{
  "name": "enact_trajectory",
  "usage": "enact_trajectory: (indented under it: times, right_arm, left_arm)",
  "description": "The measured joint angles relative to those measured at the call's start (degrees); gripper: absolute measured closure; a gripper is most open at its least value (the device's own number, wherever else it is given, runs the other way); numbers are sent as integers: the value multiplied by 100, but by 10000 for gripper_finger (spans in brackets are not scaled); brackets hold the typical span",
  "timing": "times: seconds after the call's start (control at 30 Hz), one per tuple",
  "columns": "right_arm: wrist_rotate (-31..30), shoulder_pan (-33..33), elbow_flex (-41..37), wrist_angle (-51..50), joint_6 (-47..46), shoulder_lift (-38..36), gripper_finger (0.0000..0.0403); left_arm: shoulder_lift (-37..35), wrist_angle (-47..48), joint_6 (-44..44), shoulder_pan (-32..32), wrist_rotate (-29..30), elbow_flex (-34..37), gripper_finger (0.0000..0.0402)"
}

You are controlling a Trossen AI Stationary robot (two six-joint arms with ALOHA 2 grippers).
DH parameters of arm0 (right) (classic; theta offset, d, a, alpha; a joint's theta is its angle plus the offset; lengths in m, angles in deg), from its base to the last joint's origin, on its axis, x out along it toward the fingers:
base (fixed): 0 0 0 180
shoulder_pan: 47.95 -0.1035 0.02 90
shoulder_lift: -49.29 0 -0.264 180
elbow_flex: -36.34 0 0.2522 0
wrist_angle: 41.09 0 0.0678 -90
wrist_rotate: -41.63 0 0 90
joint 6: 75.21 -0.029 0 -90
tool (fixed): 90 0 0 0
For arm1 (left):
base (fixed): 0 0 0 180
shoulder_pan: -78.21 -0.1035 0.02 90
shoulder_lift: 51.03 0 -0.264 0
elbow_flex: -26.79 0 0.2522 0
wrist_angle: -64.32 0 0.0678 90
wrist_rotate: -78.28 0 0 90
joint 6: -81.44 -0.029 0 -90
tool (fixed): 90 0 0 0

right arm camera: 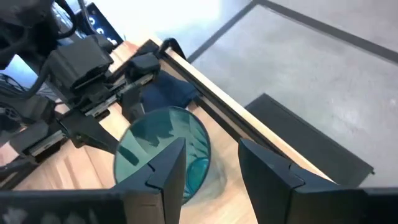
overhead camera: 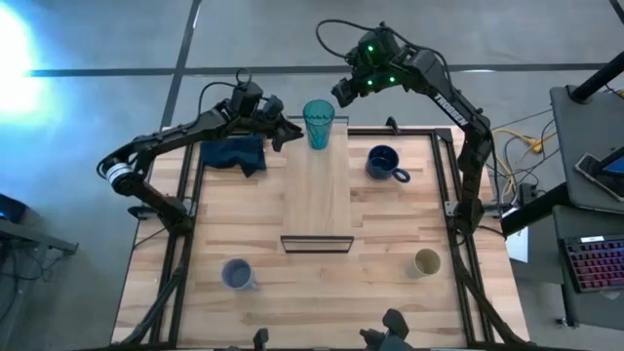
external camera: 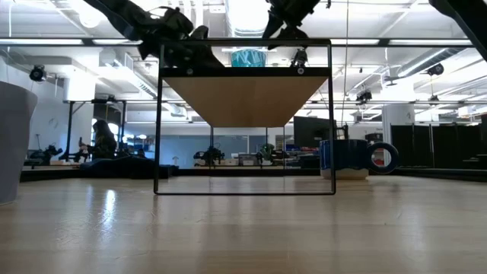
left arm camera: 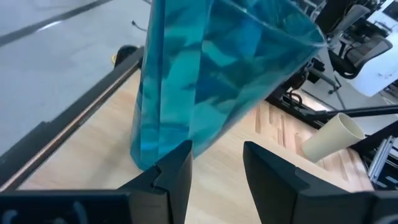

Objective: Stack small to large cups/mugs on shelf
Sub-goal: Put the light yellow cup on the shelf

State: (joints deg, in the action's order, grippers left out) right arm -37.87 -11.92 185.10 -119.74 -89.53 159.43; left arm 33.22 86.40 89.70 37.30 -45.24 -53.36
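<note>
The teal tumbler (overhead camera: 318, 123) stands upright on its base at the far end of the light wood shelf (overhead camera: 320, 195); the low view shows it (external camera: 248, 58) on the shelf top. My left gripper (overhead camera: 291, 134) is open just left of it, fingers level and pointing at its lower part (left arm camera: 168, 112). My right gripper (overhead camera: 341, 93) is open above and beyond the tumbler, looking down into it (right arm camera: 163, 149). The navy mug (overhead camera: 386, 163) stands on the table right of the shelf. The pale blue-grey mug (overhead camera: 236, 275) is near left and the cream cup (overhead camera: 426, 261) near right.
A dark blue cloth (overhead camera: 234, 153) lies on the table's far left, under my left arm. The shelf's dark metal frame (external camera: 245, 192) stands on the slatted tabletop. The near part of the table between the two small cups is bare wood.
</note>
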Motion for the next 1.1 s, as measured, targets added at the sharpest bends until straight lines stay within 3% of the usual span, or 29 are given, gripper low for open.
enact_trajectory:
  times: [0.27,0.5,0.73,0.9,1.1]
  right_arm:
    - [2,-12,0,-391,248,-251,263]
    - [-42,-262,0,-594,855,-723,259]
    - [-956,-310,-20,-1893,852,-955,259]
    - [-1064,-317,-22,-2388,744,-1037,259]
    - [-1066,-315,-66,-2515,460,-1189,259]
  left_arm:
    - [-314,1267,-323,12,84,26,272]
    - [-1190,1188,-121,59,-55,26,272]
    - [-1976,1605,183,87,394,85,272]
    - [-2416,2394,371,135,813,518,272]
    - [-3098,2563,1194,241,842,1248,272]
